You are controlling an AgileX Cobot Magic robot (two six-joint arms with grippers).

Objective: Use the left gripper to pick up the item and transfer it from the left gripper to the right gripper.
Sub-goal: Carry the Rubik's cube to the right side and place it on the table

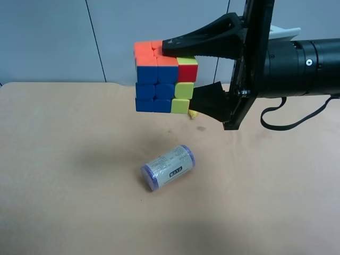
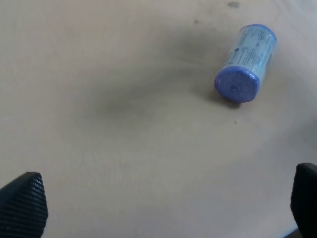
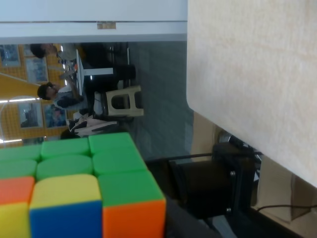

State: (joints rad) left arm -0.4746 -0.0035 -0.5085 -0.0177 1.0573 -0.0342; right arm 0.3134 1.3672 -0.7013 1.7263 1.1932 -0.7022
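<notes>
Right hand [image 1: 180,71] pinches the scrambled cube [image 1: 156,85], blue, orange, yellow squares showing

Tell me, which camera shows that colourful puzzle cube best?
The exterior high view: nearly the whole puzzle cube shows, above the table, clamped in the right gripper. The right wrist view shows only one close-up corner, green, yellow, blue and orange. The left wrist view shows none of it, just the cylinder lying on the table.

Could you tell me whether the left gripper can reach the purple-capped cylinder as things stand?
Probably yes: the left gripper is open above the table, the cylinder lies alone there with nothing between, and the right gripper holds the puzzle cube aloft.
</notes>
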